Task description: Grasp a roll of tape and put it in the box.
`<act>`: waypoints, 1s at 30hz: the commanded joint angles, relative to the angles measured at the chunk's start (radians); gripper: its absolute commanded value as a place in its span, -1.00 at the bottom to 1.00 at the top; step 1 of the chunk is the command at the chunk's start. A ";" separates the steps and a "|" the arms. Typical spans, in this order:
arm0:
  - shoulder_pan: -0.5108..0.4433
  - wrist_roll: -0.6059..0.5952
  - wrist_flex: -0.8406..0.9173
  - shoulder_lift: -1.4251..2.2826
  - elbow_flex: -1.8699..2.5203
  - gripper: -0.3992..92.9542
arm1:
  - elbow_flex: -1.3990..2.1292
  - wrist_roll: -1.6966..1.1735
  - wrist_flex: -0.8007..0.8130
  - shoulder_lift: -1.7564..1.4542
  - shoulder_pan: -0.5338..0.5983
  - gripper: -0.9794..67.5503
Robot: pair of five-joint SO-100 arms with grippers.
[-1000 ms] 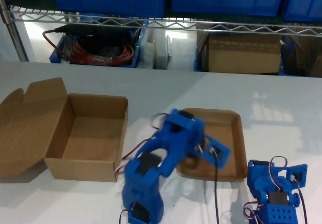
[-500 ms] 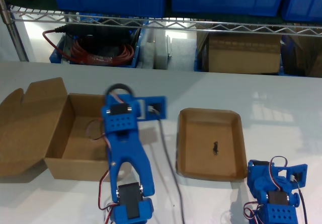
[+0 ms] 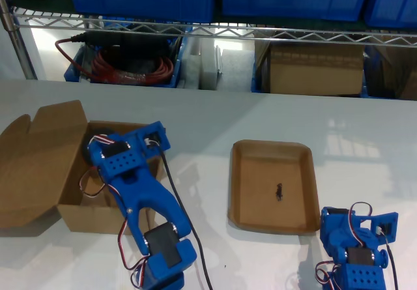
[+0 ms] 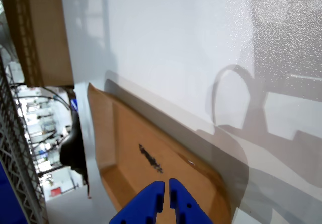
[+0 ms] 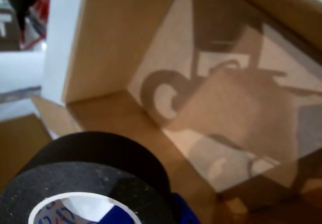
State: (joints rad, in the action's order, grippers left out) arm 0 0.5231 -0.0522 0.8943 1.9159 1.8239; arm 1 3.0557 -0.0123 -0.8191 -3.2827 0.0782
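My second gripper (image 3: 98, 148) has its fingers clamped on the small black ring-shaped roll of tape (image 5: 95, 183), hanging over the deep brown cardboard box (image 3: 124, 221) at the exterior view's left. My first gripper (image 4: 165, 196) sits pinched together at lower right, beside the shallow brown cardboard tray (image 3: 272, 152).

The exterior view looks down from above the arms' bases, facing a wire shelf (image 3: 208, 29) behind the table (image 3: 365, 120). The first wrist view sits low, close over the shallow tray (image 4: 126, 148) (also central in the exterior view). The second wrist view hangs very near, looking into the box (image 5: 126, 38), which the exterior view shows on its left.
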 commanded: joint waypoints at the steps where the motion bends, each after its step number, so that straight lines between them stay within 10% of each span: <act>1: -0.009 0.005 -0.011 0.008 -0.011 -0.99 | 0.014 0.003 0.005 -0.005 0.003 -0.96; 8: -0.026 0.031 0.002 0.012 -0.009 -0.44 | 0.014 0.003 0.005 -0.005 0.003 -0.96; 19: -0.104 0.058 0.006 0.097 -0.011 -0.46 | 0.014 0.003 0.005 -0.005 0.003 -0.96; 30: -0.505 0.135 -0.057 0.638 0.374 -0.99 | 0.014 0.003 0.005 -0.005 0.003 -0.96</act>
State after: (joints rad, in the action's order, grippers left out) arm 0 0.0828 0.0430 0.8820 2.3669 2.0172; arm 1 3.0557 -0.0123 -0.8191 -3.2827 0.0782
